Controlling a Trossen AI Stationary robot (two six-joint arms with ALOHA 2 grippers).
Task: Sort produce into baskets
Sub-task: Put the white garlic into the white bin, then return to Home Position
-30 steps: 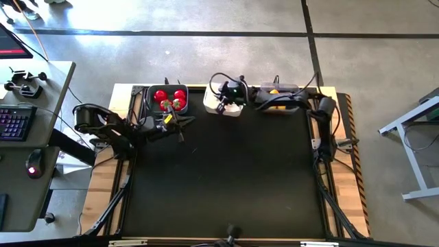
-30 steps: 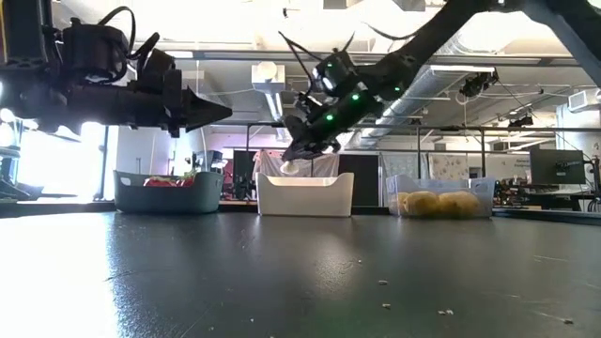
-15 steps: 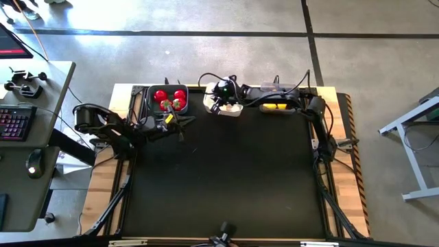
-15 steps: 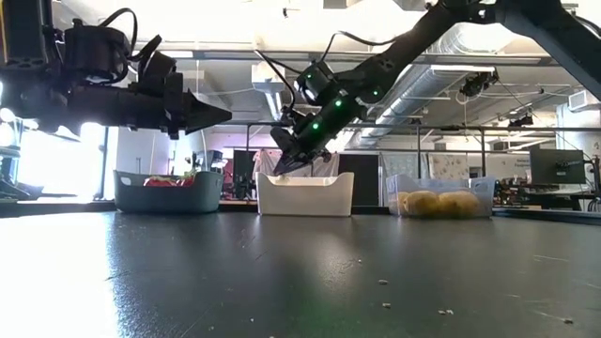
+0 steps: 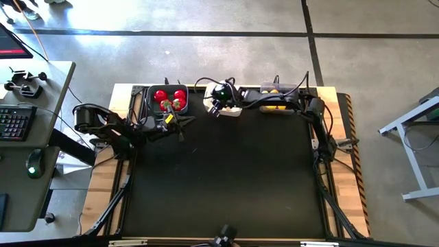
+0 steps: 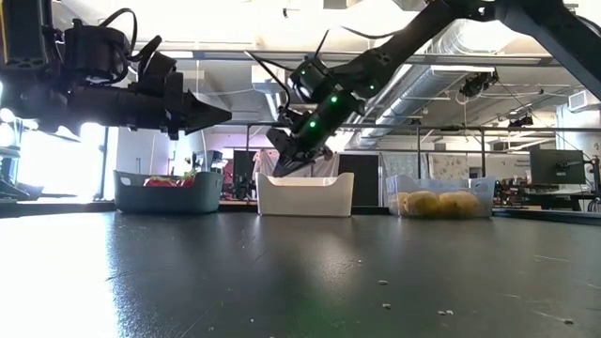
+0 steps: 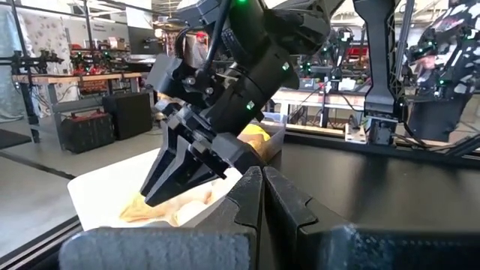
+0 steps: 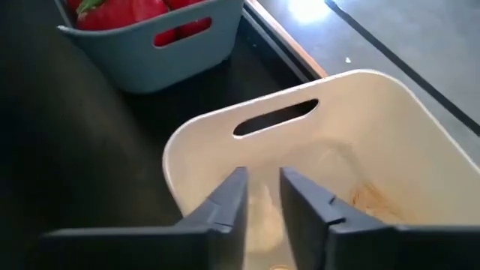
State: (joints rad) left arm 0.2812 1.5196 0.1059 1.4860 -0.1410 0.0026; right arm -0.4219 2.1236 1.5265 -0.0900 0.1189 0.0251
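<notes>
Three baskets stand along the table's far edge: a dark grey one (image 5: 170, 98) holding red tomatoes (image 8: 112, 11), a white one (image 6: 305, 194) in the middle, and a pale one (image 6: 439, 197) with yellow lemons (image 6: 423, 203). My right gripper (image 8: 259, 176) hangs over the white basket's left end, slanting down, its fingers a little open with nothing between them. Pale bulbs (image 7: 191, 210) lie inside the white basket below it. My left gripper (image 7: 262, 176) is shut and level, above the table next to the tomato basket.
The dark tabletop (image 5: 226, 178) stretches bare from the baskets to the near edge. A desk with a keyboard (image 5: 14, 123) stands beyond the table's left side. Cables loop above my right arm (image 5: 274, 103), which reaches over the lemon basket.
My right gripper has moved toward the table's left edge over the white basket and tipped its fingers further down. The white bulb that showed at its fingertips a second ago is no longer there.
</notes>
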